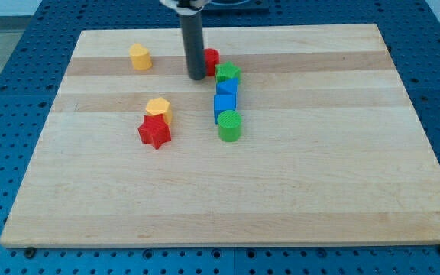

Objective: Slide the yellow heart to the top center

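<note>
The yellow heart point(139, 56) lies near the board's top edge, left of center. My tip point(197, 77) rests on the board to the right of it, a clear gap away. The rod stands right against a small red block point(211, 56) and hides that block's left side. A second yellow block point(159, 108), which looks hexagonal, sits lower down, touching a red star point(154, 131).
Right of my tip runs a column of blocks: a green star point(228, 74), a blue cube point(227, 88), another blue block point(224, 105) and a green cylinder point(230, 126). The wooden board point(319, 176) rests on a blue pegboard surface.
</note>
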